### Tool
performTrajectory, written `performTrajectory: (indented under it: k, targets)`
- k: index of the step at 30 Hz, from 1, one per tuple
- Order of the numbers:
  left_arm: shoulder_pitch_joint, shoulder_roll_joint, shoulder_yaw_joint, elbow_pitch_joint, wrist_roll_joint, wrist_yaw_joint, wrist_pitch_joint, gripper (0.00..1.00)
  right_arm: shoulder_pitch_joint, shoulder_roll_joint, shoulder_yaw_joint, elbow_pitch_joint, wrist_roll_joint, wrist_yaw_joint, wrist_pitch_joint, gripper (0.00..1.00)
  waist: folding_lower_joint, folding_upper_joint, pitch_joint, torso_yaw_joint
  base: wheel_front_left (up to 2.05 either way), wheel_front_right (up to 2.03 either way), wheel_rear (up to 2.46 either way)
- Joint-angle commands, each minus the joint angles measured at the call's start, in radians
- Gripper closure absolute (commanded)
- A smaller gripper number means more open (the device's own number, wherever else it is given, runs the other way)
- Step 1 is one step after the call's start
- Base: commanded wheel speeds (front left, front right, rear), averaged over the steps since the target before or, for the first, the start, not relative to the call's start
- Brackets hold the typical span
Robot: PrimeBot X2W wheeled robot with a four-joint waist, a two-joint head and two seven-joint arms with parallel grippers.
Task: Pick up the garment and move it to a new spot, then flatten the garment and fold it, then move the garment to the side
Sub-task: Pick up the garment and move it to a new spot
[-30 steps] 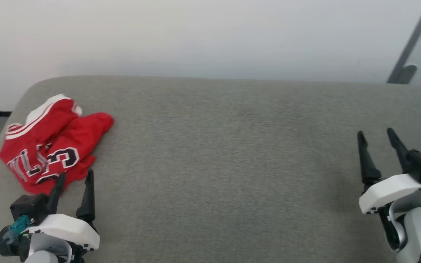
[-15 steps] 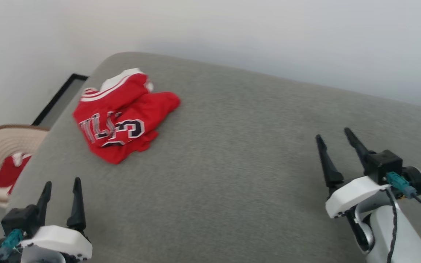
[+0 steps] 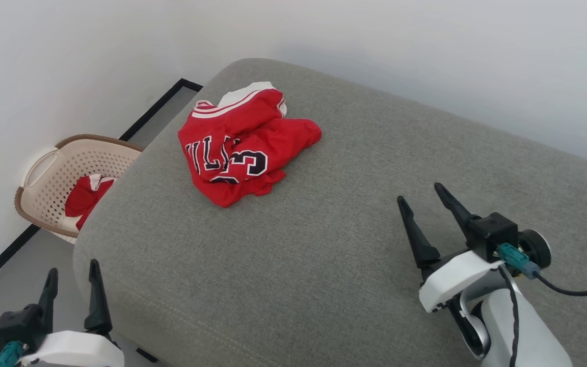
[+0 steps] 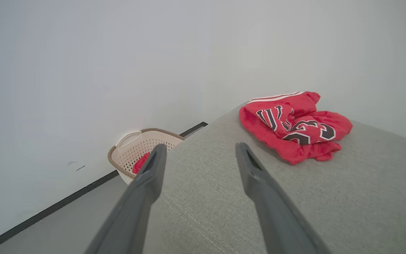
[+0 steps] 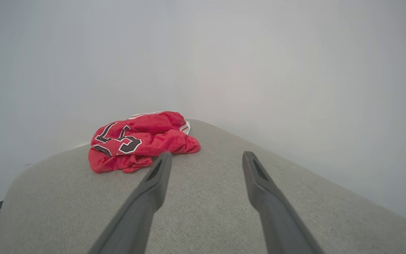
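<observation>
**Q:** What had changed in the last second?

**A:** The whole head view had shifted, so the camera had turned left. The garment [image 3: 245,153] itself had not moved. It lay crumpled near the far left corner of the cushion [image 3: 324,255], lettering up. It now sat near the middle of the view instead of at the left edge. A basket [image 3: 36,168] on the floor beside the cushion had come into view, with a red cloth [image 3: 82,199] in it.

**Q:** State of the grippers?

**A:** The left gripper [image 3: 72,268] had its fingers spread wide and held nothing. It hung off the cushion's near left corner, well apart from the garment. The right gripper [image 3: 420,193] was equally wide and empty, and hovered over bare cushion to the garment's right.

**Q:** What did that mean for the task?

**A:** The pick-up had not begun. The turn probably squared the robot to the garment for the reach. The left gripper looked better placed for the first pinch. The loose bundle could drag or unfold unevenly when lifted.
</observation>
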Motion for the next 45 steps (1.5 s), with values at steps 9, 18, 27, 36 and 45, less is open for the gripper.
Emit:
performTrajectory:
  k: [9, 18, 27, 36, 45]
  targets:
    - [-0.004, -0.01, -0.027, 0.006, 0.018, 0.001, -0.005, 0.0, -0.013, 0.002, 0.016, 0.007, 0.007, 0.0, -0.005, 0.0, 0.0, 0.0, 0.012, -0.03, 0.0, 0.0, 0.0]
    - [-0.225, 0.166, -0.202, 0.075, -0.069, 0.001, -0.005, 0.0, -0.043, 0.013, 0.003, -0.008, -0.016, 0.0, -0.005, 0.0, 0.0, 0.0, 0.11, -0.185, 0.0, 0.0, 0.0]
    - [-0.539, 0.436, -0.432, 0.315, -0.362, 0.001, 0.072, 0.0, -0.07, 0.042, -0.02, -0.034, -0.048, 0.0, -0.005, 0.0, 0.0, 0.0, 0.238, -0.363, 0.0, 0.0, 0.0]
    - [-0.687, 0.691, -0.674, 0.413, -0.723, 0.001, 0.341, 0.0, -0.103, 0.067, -0.028, -0.076, -0.056, 0.0, -0.005, 0.0, 0.0, 0.0, 0.342, -0.521, 0.0, 0.0, 0.0]
    - [-0.732, 0.82, -0.811, 0.494, -0.897, 0.001, 0.516, 0.0, -0.127, 0.071, -0.031, -0.116, -0.076, 0.0, -0.005, 0.0, 0.0, 0.0, 0.446, -0.606, 0.0, 0.0, 0.0]
